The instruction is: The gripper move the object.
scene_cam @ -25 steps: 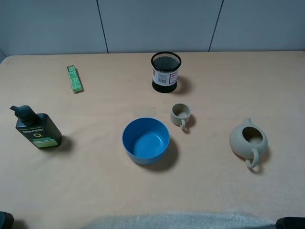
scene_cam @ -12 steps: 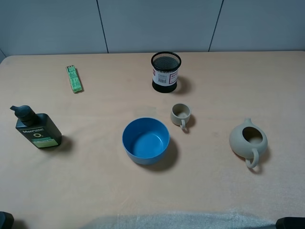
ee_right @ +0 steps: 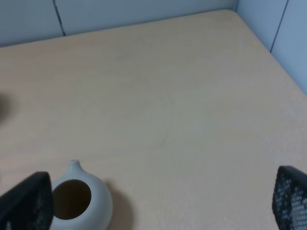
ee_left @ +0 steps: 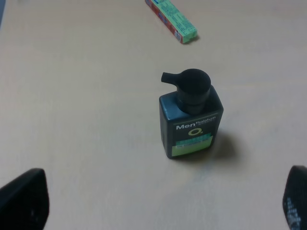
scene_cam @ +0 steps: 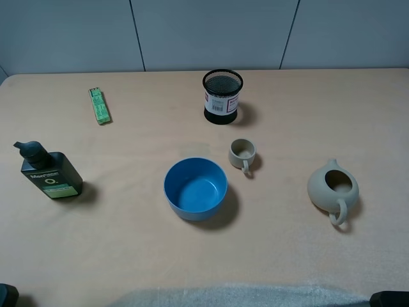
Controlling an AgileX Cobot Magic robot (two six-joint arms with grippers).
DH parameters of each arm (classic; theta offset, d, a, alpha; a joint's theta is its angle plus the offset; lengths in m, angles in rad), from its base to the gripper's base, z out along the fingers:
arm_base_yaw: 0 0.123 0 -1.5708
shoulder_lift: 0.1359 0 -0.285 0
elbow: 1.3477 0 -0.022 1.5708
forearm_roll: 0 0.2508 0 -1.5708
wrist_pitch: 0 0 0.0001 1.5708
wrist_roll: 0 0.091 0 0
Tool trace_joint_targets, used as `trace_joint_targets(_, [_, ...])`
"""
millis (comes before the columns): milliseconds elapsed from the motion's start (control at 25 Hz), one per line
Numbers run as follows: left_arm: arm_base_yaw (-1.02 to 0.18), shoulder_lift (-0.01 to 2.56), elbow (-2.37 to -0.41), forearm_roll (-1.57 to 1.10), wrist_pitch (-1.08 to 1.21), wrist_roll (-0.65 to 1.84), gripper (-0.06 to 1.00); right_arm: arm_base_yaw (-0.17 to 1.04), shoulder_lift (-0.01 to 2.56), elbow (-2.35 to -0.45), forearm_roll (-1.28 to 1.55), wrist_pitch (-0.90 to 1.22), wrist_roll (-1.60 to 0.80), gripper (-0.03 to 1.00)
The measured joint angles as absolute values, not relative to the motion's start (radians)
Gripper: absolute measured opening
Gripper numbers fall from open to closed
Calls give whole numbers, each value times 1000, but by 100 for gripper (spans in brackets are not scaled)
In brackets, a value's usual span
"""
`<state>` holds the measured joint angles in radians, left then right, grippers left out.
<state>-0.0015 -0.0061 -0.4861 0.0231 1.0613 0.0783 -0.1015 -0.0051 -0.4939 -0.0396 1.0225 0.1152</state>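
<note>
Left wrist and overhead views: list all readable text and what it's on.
"Men" in large white letters, then smaller white letters too blurred to read, on the pump bottle.
"O" above its green label, with lines of small print below that are unreadable.
Green packet: printing there, too blurred to read.
Mesh pen holder: white label with a barcode, text too small.
Nothing on the cup, bowl or teapot.

Cup (scene_cam: 242, 153) between pen holder (scene_cam: 222, 96) behind and bowl (scene_cam: 195, 188) in front-left, teapot (scene_cam: 333, 188) right.
</note>
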Motion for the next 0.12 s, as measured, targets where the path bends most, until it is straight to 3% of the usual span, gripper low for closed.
trace_joint_targets(120, [-1, -6, -486, 23, 1061, 78, 99, -102, -5, -494, -40, 1023, 115, 69])
